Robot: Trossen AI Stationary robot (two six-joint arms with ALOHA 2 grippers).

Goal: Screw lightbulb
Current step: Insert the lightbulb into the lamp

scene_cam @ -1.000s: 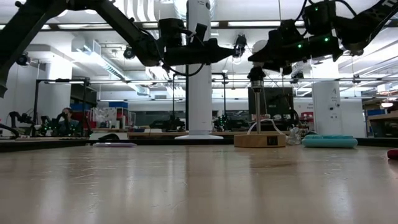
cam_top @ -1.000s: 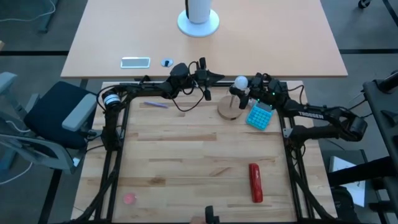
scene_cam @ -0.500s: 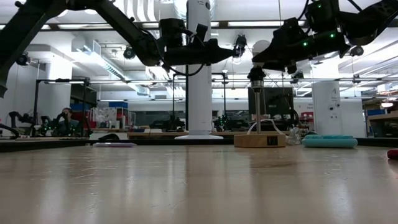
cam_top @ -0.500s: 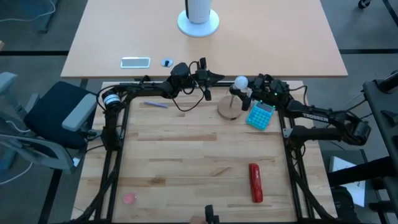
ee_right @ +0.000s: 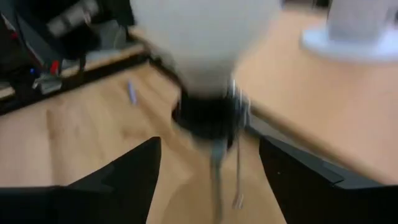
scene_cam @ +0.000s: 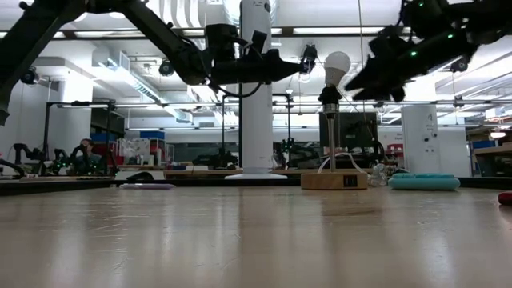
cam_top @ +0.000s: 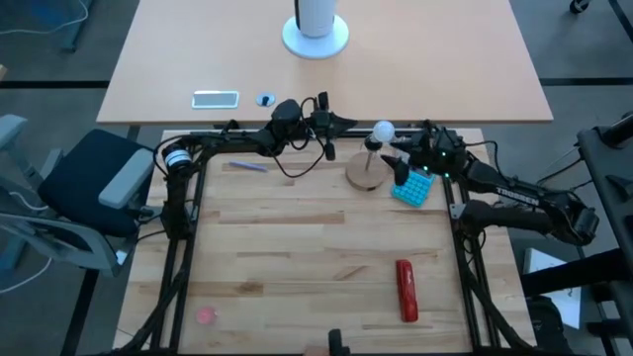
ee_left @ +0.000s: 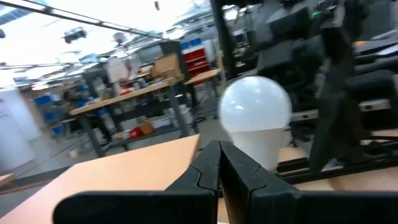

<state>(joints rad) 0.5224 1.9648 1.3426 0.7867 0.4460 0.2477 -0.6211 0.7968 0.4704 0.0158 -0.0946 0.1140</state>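
The white lightbulb [cam_top: 382, 130] sits upright in the dark socket [scene_cam: 330, 94] on top of a thin post that rises from a round wooden disc [cam_top: 362, 175]. My left gripper [cam_top: 343, 122] is shut and hangs level just to the bulb's left, its tips [ee_left: 219, 167] pointing at the bulb [ee_left: 255, 115] with a gap between them. My right gripper [cam_top: 399, 156] stands open to the bulb's right. Its two fingers [ee_right: 118, 180] are spread wide on the near side of the socket [ee_right: 208, 115] and touch nothing.
A blue calculator [cam_top: 413, 185] lies right of the disc, under my right gripper. A red bar [cam_top: 406, 290] lies near the front right, a purple pen [cam_top: 247, 166] at the far left, and a pink dot [cam_top: 205, 315] at the front left. A white cylinder [cam_top: 316, 30] stands on the far table.
My right gripper has drawn back from the bulb toward the table's right edge, with its fingers still spread. The bulb, which was partly covered by the fingers, now stands free in the socket.
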